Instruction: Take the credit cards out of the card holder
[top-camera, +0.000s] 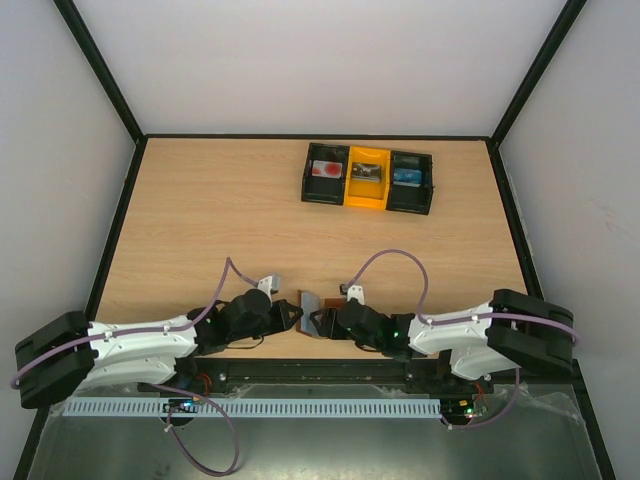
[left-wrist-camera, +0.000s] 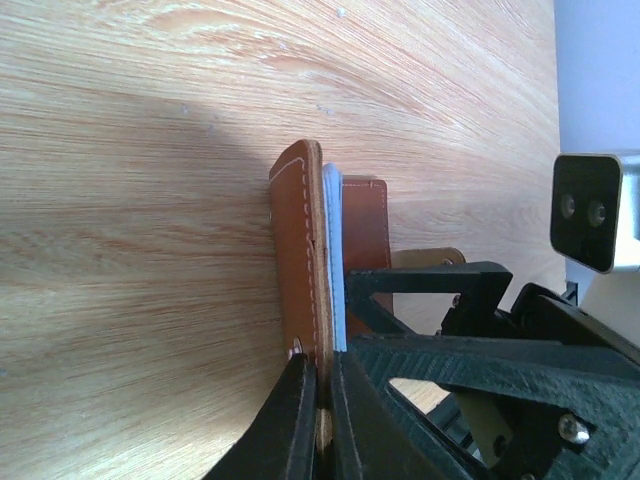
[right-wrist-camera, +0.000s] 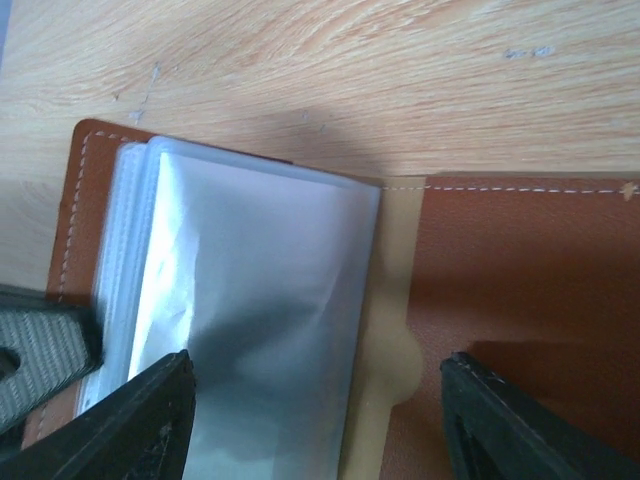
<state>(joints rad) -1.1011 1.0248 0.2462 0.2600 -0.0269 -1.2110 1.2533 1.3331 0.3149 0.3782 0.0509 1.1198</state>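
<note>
The brown leather card holder (top-camera: 312, 312) lies open near the table's front edge, between my two grippers. My left gripper (left-wrist-camera: 322, 400) is shut on one brown cover (left-wrist-camera: 300, 250), held on edge beside the pale blue sleeves (left-wrist-camera: 332, 250). My right gripper (right-wrist-camera: 318, 400) is open, its fingers (right-wrist-camera: 150, 420) spread over the clear sleeves (right-wrist-camera: 260, 300) and the flat brown cover (right-wrist-camera: 520, 270). No card shows in the sleeves. Three credit cards lie in the tray: a red-and-white one (top-camera: 326, 169), a grey one (top-camera: 366, 171) and a bluish one (top-camera: 406, 176).
A black-and-yellow three-compartment tray (top-camera: 368, 201) stands at the back of the wooden table (top-camera: 220, 220). Black frame posts and white walls enclose the table. The right arm's wrist camera (left-wrist-camera: 588, 210) shows close by in the left wrist view.
</note>
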